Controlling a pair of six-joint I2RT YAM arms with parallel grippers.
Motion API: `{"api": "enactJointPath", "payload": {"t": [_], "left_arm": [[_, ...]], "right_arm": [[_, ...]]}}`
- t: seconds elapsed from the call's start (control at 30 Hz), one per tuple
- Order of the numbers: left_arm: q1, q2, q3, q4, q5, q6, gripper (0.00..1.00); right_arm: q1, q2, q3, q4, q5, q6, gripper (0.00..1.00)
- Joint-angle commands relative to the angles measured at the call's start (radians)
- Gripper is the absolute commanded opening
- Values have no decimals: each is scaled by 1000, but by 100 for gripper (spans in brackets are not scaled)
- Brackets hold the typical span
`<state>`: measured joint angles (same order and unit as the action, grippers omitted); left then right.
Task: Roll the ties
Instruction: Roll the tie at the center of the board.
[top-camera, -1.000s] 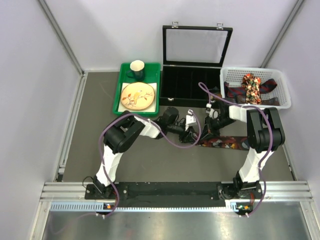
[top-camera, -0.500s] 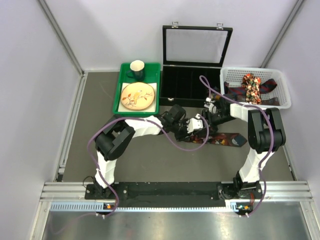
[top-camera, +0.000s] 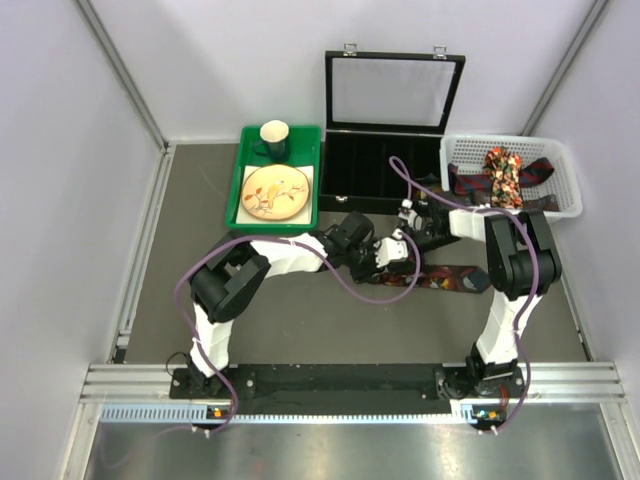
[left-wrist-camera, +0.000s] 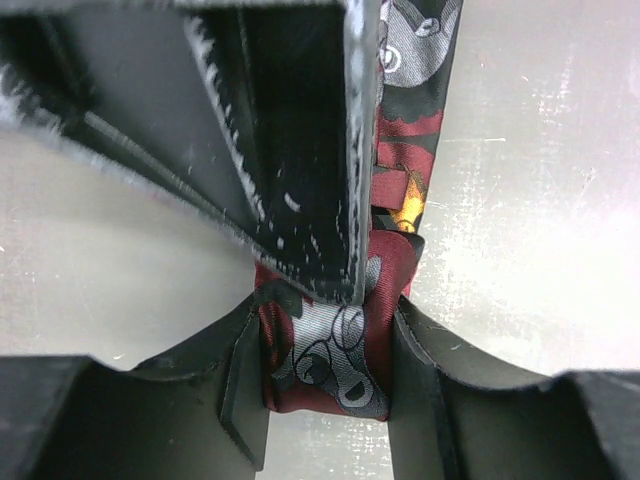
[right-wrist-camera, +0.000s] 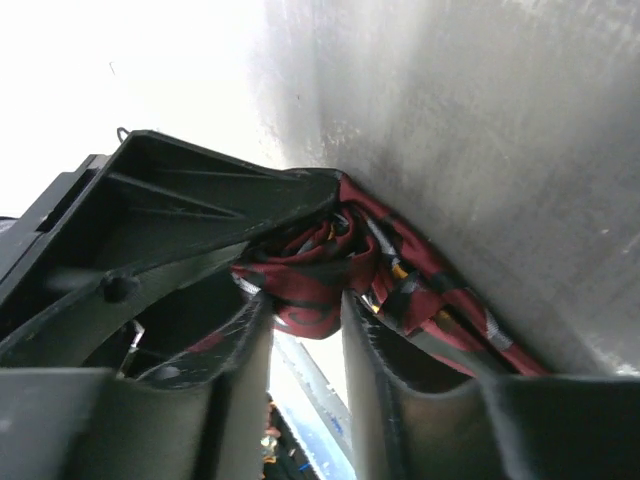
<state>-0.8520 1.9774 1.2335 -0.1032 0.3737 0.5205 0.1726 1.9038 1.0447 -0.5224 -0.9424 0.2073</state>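
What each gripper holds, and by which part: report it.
Both are shut on the maroon tie: left gripper clamps its rolled-up end, right gripper pinches the bunched fabric at that same end.

The right claw (right-wrist-camera: 300, 312) seems clamped on a bunched maroon patterned tie (right-wrist-camera: 318, 268).

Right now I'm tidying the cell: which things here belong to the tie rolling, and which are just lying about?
In the job: patterned tie on the table, pinched by left gripper and right gripper; ties in the white basket; open black box.
Lying about: green tray, plate, mug.
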Motion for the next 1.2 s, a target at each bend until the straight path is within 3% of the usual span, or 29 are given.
{"api": "enactJointPath", "payload": {"t": [0.0, 0.23, 0.47, 0.6, 0.73, 0.9, 1.17], "left_arm": [[34, 51, -80, -20, -91, -40, 30], [90, 29, -89, 95, -36, -194, 28], [99, 15, -94, 85, -18, -175, 29], [84, 21, -112, 47, -71, -87, 31], [45, 32, -121, 2, -153, -10, 35], [19, 54, -108, -47, -194, 22, 39], [2, 89, -54, -101, -220, 61, 43]], "right_arm": [[-19, 8, -15, 24, 138, -9, 27], [-19, 34, -6, -14, 251, -35, 27], [-22, 61, 14, -51, 304, -57, 27], [-39, 40, 21, -60, 217, -72, 28], [-77, -17, 23, -73, 36, -95, 45], [-81, -100, -12, -36, -102, -82, 57], [-7, -23, -2, -7, -73, -58, 56]]}}
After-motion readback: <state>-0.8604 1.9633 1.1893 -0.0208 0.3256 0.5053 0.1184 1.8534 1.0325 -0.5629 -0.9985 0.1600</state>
